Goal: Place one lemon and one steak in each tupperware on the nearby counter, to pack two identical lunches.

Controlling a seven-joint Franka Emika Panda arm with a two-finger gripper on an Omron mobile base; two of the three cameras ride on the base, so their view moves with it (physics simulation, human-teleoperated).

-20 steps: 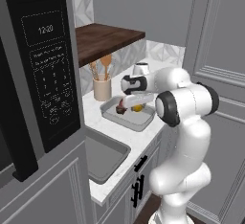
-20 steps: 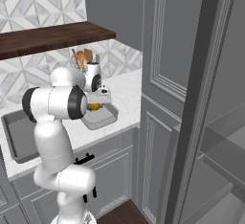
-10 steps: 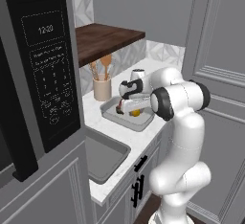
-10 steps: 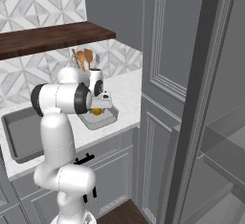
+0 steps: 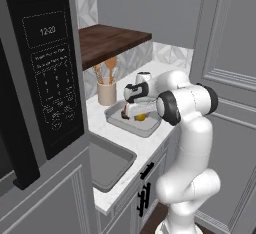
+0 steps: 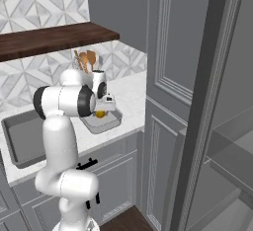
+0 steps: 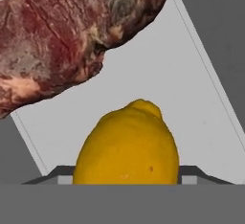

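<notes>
A grey tupperware [image 5: 121, 123] [image 6: 112, 122] rests on the white counter [image 5: 150, 144] beside the sink. My gripper [image 5: 134, 111] [image 6: 102, 108] reaches down into it, shut on a yellow lemon [image 7: 127, 144] [image 5: 141, 117] [image 6: 100, 114]. In the hand view the lemon sits at the bottom centre, just above the container's pale floor [image 7: 158, 74]. A raw red steak [image 7: 62, 36] lies in the same tupperware, just past the lemon. The lemon sits between my fingertips in the hand view.
A tan holder of wooden utensils [image 5: 106, 92] [image 6: 86, 61] stands behind the container under the dark wooden shelf [image 5: 110, 40]. The sink [image 5: 107, 160] [image 6: 24, 136] lies to the left. A black microwave [image 5: 45, 78] looms near left and tall grey cabinet doors [image 5: 230, 78] close the right.
The hand has come down and slightly left toward the container floor, carrying the lemon with it. The jaws keep the same width.
</notes>
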